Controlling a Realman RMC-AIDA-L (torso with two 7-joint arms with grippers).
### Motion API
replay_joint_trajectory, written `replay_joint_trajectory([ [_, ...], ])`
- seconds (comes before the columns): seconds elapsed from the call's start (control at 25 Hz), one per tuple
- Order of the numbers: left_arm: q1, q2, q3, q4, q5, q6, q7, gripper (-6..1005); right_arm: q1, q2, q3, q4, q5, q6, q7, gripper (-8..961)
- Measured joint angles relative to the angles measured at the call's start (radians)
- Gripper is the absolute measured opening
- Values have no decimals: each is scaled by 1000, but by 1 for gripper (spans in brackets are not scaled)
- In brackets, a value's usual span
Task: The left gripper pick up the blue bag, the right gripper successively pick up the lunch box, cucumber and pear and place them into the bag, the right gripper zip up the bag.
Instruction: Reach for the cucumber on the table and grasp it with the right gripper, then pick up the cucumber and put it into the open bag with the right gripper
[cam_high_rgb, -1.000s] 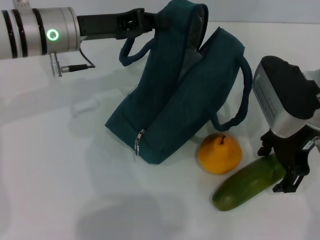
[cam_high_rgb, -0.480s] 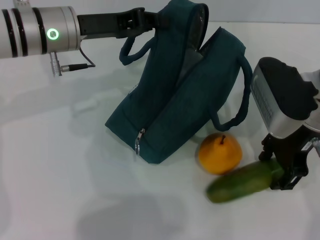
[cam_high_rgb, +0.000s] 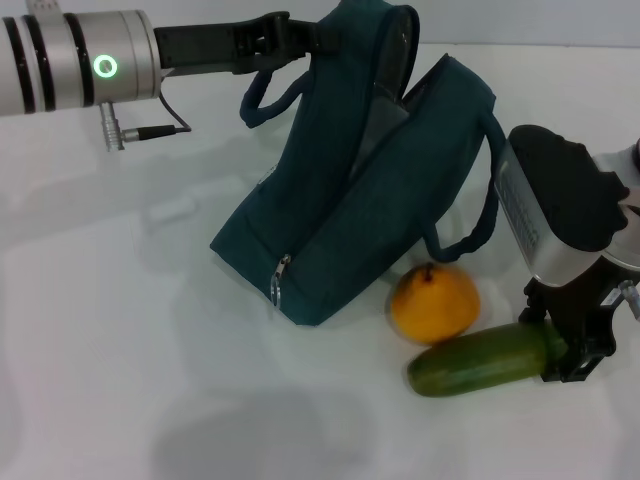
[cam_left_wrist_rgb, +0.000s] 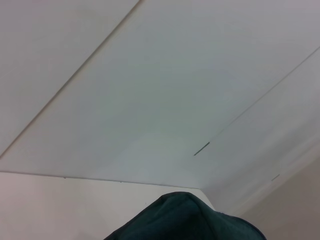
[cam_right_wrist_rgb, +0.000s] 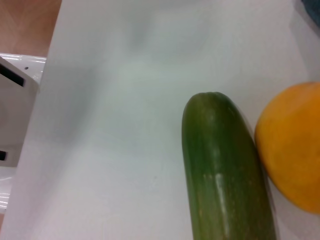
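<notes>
Right gripper (cam_high_rgb: 572, 345), a black claw, clamps the smooth dark green cucumber (cam_high_rgb: 478, 362) at its near end; cucumber has swung flatter, now touching the yellow-orange pear (cam_high_rgb: 434, 303). Left gripper (cam_high_rgb: 300, 35) holds the teal fabric bag (cam_high_rgb: 350, 190) up. Lift comes next.

Left gripper (cam_high_rgb: 300, 35): black claw, silver ringed wrist, green ring light, thin black cable. Right gripper (cam_high_rgb: 570, 345): black claw, grey-white housing.

Bare white lab tabletop (cam_high_rgb: 120, 330)
</notes>
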Motion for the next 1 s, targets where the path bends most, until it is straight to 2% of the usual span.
replay_joint_trajectory([
  [0.52, 6, 2, -3, 1, -1, 0, -1, 59, -12, -3, 26, 0, 3, -21, 0, 642],
  [0.72, 7, 3, -4, 0, -3, 0, -6, 59, -33, -7, 170, 2, 5, -125, -21, 646],
  [1.0, 8, 3, -6, -1, -4, 19, -7, 59, -99, -12, 407, 16, 13, -264, -84, 650],
])
